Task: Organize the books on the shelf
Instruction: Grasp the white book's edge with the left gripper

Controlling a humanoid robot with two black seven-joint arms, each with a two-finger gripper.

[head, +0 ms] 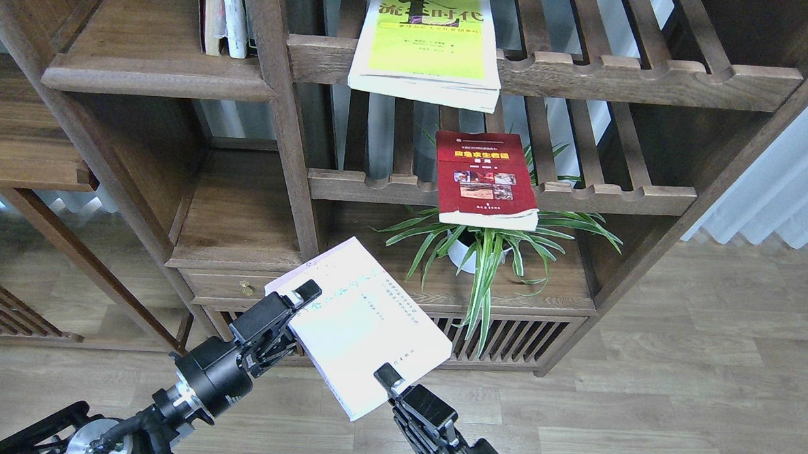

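My right gripper (387, 384) is shut on the lower-right edge of the pale lavender-white book (365, 328), holding it tilted in the air in front of the cabinet. At the book's left edge is my left gripper (297, 305). One of its fingers (306, 291) lies over the cover and the other is hidden beneath. The yellow-green book (425, 44) lies flat on the upper slatted rack, overhanging its rail. On the lower rack lies the dark red book (484, 179). The solid brown shelf (158, 80) is at the upper left.
A few thin books (224, 14) stand at the right end of the solid shelf. A spider plant (484, 258) in a white pot sits under the lower slatted rack (617, 195). A wooden post (283, 112) separates the shelf from the racks. Wood floor lies below.
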